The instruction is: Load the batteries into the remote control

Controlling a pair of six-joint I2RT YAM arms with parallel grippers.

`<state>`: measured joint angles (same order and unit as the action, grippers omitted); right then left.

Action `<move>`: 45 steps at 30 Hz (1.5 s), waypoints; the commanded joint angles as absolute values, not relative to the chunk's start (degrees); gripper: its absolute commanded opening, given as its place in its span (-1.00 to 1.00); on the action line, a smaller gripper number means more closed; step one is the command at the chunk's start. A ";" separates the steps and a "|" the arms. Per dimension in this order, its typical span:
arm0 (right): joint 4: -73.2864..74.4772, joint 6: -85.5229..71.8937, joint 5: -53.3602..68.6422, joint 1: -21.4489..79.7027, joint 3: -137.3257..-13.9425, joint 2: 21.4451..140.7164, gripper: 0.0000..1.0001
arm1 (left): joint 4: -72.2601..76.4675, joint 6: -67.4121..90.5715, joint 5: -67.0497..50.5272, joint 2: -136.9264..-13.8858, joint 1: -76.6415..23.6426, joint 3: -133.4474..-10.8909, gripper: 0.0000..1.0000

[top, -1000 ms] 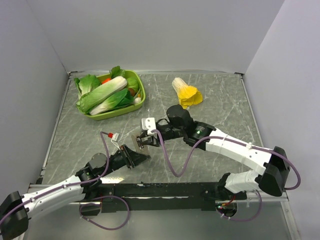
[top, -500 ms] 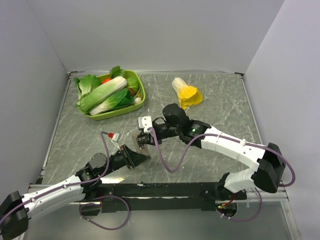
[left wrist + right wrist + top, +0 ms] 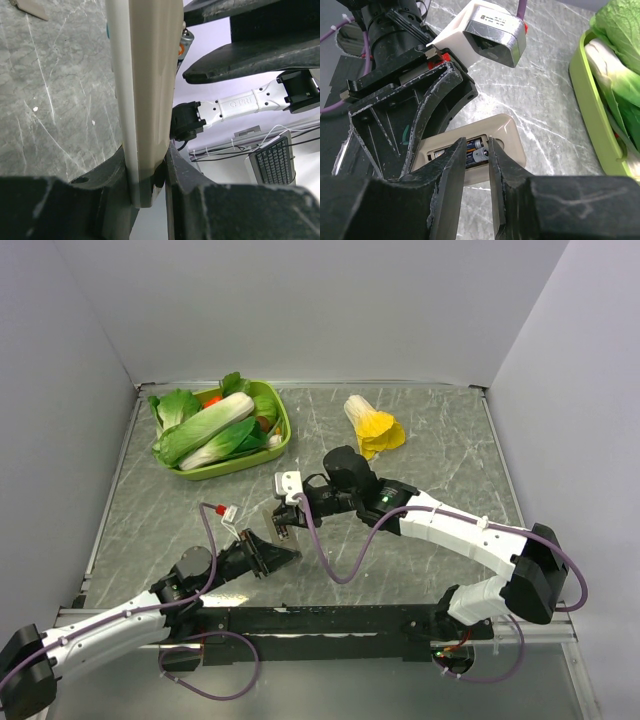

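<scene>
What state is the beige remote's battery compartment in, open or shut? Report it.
Open. The slim grey-beige remote control shows an uncovered recess with dark cylindrical batteries inside, between the fingers of the right gripper.

Brightly and evenly lit from overhead, with only soft, faint shadows on the grey marbled tabletop (image 3: 440,430). Sharp from above. Softly blurred across the close black fingers (image 3: 90,205) in the left wrist view; mild sheen down the slim beige plastic remote control (image 3: 150,75).
</scene>
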<state>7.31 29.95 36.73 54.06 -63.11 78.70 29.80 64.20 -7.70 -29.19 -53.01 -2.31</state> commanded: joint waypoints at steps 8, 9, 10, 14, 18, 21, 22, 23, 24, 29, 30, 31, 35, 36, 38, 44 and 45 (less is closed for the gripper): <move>3.52 29.09 38.23 53.35 -62.58 78.05 -0.41 | 36.38 64.25 -8.44 -27.60 -53.00 -4.13 -0.97; 3.25 28.83 38.41 53.26 -62.32 78.05 -0.44 | 37.00 64.34 -8.44 -27.51 -53.00 -3.96 -0.97; 2.73 28.39 38.67 53.26 -61.88 78.13 -0.46 | 37.35 64.42 -8.52 -27.42 -53.00 -3.87 -0.97; 1.15 27.16 39.02 53.17 -60.12 78.05 -0.56 | 39.37 64.95 -8.35 -26.37 -53.00 -2.90 -0.97; -1.56 25.49 39.20 53.09 -57.14 77.35 -0.64 | 42.18 65.65 -7.48 -24.70 -53.00 -1.58 -0.97; -3.77 24.09 39.72 53.00 -55.12 76.99 -0.68 | 43.59 66.09 -6.77 -23.47 -53.00 -0.70 -0.97; -4.30 23.91 39.81 53.00 -54.67 76.91 -0.69 | 44.64 66.18 -6.59 -22.94 -53.00 -0.36 -0.97; -5.18 23.65 39.99 53.00 -54.32 76.99 -0.71 | 45.17 66.36 -6.42 -22.59 -53.00 -0.18 -0.97; -5.79 23.03 40.16 53.09 -53.45 76.99 -0.71 | 45.87 66.36 -6.24 -22.33 -53.00 -0.09 -0.97; -8.96 22.41 40.43 53.00 -51.07 77.08 -0.77 | 50.01 66.01 -6.06 -21.80 -53.00 -0.09 -0.97; -9.49 22.33 40.17 53.00 -50.11 77.17 -0.77 | 50.36 65.74 -6.33 -21.88 -53.00 -0.09 -0.97; -10.01 22.50 40.08 53.09 -49.66 77.25 -0.77 | 50.80 65.39 -7.02 -21.97 -53.00 -0.44 -0.97; -12.21 23.73 39.55 53.00 -47.20 77.08 -0.77 | 53.25 64.51 -8.17 -21.89 -53.00 -0.97 -0.97; -13.43 24.25 39.20 53.09 -45.98 76.99 -0.77 | 53.70 64.60 -8.26 -21.45 -53.00 -0.97 -0.97; -14.50 24.78 38.15 53.00 -44.74 76.99 -0.77 | 54.23 64.60 -8.35 -20.92 -53.00 -1.05 -0.97; -17.66 27.51 34.90 53.00 -40.52 76.47 -0.76 | 51.69 64.34 -8.35 -17.76 -53.00 -2.11 -0.97; -18.45 28.21 34.46 53.00 -39.30 76.20 -0.74 | 51.07 64.16 -8.35 -17.06 -53.00 -2.37 -0.97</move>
